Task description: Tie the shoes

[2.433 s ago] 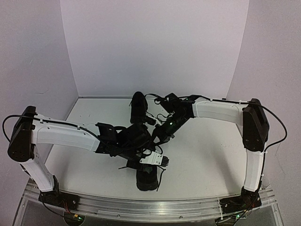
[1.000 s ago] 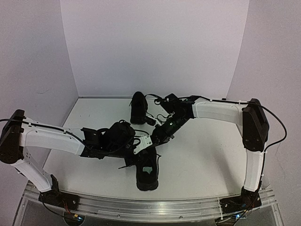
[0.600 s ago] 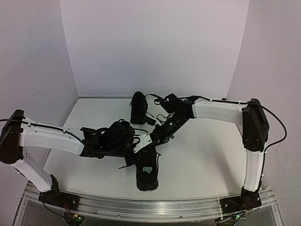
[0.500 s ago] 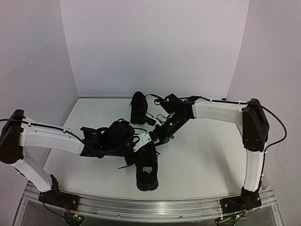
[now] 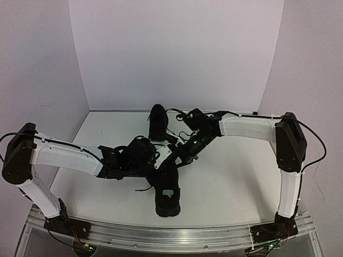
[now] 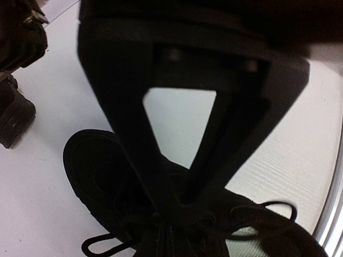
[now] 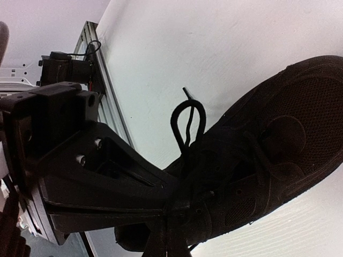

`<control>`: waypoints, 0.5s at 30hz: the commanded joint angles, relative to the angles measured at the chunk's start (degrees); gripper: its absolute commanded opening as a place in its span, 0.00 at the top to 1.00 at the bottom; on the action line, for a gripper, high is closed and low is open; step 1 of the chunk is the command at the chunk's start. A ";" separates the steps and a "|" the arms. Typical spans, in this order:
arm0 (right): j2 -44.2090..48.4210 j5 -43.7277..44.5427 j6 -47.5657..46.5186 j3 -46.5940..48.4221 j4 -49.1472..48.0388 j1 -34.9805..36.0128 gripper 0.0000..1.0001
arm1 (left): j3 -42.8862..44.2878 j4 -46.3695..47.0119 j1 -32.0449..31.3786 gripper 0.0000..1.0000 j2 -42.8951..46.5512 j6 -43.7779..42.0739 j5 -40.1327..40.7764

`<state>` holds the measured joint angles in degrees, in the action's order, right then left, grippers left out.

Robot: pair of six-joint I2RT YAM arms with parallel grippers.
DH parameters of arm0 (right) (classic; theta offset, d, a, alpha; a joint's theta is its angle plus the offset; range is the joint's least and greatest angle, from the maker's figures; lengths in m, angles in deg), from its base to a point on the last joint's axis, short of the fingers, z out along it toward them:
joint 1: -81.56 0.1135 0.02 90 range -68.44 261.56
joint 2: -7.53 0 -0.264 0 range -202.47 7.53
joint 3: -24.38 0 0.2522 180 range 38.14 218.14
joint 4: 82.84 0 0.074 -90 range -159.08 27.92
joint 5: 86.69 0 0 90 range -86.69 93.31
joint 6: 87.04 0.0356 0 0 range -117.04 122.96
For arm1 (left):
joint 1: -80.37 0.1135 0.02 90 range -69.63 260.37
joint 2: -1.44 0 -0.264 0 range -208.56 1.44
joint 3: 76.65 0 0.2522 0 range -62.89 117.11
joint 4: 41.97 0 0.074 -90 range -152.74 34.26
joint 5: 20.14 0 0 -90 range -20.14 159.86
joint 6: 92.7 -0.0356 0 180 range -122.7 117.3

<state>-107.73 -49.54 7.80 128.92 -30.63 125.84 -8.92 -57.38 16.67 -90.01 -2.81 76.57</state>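
Observation:
Two black shoes sit on the white table. The near shoe [image 5: 166, 199] shows a pale insole label [image 5: 169, 193], and the far shoe [image 5: 157, 123] stands behind it. Both arms meet over the near shoe's laced front. My left gripper [image 5: 170, 157] [image 6: 165, 242] is shut, its tips down in the dark laces. Facing it, my right gripper [image 5: 181, 157] [image 7: 167, 242] is also shut at the same spot. One lace loop [image 7: 188, 121] [image 6: 101, 247] sticks out sideways. Black on black hides whether either gripper pinches a lace.
The far shoe [image 6: 13, 111] lies close behind the arms. An aluminium rail [image 5: 177, 236] runs along the table's near edge. White walls close the table in at the back and on both sides. Bare table [image 5: 236, 179] lies to the right of the near shoe.
My left arm has moved a little away, keeping its gripper beside the right gripper at the near shoe's laces. The right arm has barely moved. Both grippers stay shut.

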 commanded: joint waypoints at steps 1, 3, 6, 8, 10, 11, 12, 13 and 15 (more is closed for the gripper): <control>2.79 -2.75 0.04 -0.40 -1.39 -0.18 1.00 | -0.62 8.50 0.38 1.00 -0.31 6.71 0.77; 2.61 -3.36 -0.26 -0.62 -1.44 -0.14 1.00 | -1.74 11.58 0.34 1.00 -0.34 8.18 0.12; 2.42 -3.83 -0.70 -0.99 -1.55 -0.16 1.00 | -3.47 15.39 0.34 1.00 -0.40 9.99 -1.12; 2.19 -4.33 -1.04 -1.09 -1.62 -0.15 1.00 | -4.95 17.94 0.52 1.00 -0.39 11.15 -2.12; 1.99 -4.89 -1.39 -1.30 -1.71 -0.13 1.00 | -6.71 20.80 1.04 1.00 -0.27 12.81 -2.43; 1.93 -5.19 -1.56 -1.43 -1.67 -0.14 1.00 | -7.57 22.38 1.49 1.00 -0.14 13.96 -2.67; 1.89 -5.50 -1.74 -1.60 -1.63 -0.11 1.00 | -8.73 24.11 1.96 1.00 -0.08 15.08 -3.10; 1.91 -5.77 -1.96 -1.83 -1.62 -0.08 1.00 | -9.77 25.93 2.44 1.00 -0.10 15.94 -3.69; 2.09 -6.05 -2.35 -2.14 -1.61 -0.14 1.00 | -10.38 27.48 3.17 1.00 -0.48 17.10 -4.54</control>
<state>-107.51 -53.17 7.20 127.72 -31.68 125.30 -17.73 -39.29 18.09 -90.29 9.60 74.02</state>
